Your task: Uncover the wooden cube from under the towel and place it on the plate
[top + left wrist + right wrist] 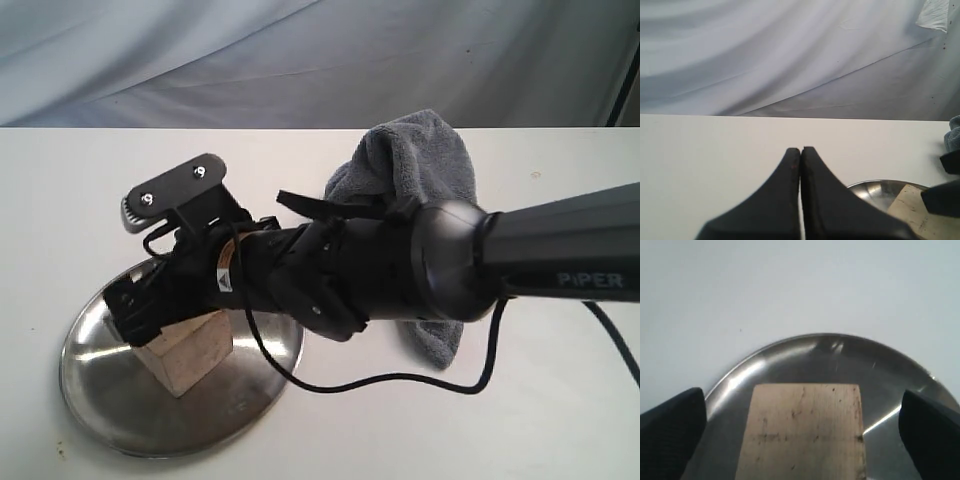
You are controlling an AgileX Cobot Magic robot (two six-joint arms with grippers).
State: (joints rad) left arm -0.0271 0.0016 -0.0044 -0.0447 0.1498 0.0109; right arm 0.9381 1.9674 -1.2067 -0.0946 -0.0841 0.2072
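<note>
Placement stage: right end effector (801, 396) released over the wooden cube (190, 352), which sits on the plate (115, 400)

The fingers (670, 435) stand spread on either side of the cube with a gap on each side, so nothing is gripped. The cube appears to rest near the middle of the plate. The towel (415, 165) lies bunched on the table (60, 200) behind the arm, well apart. The left end effector (800, 157) is clenched on nothing, away from the plate. Hazard on withdrawal: a sideways or tilted retreat could bring a finger against a cube edge, pushing the block across the slick steel or tipping it over the low rim. The cable (400, 380) crossing the plate rim could also snag and shift the plate
</note>
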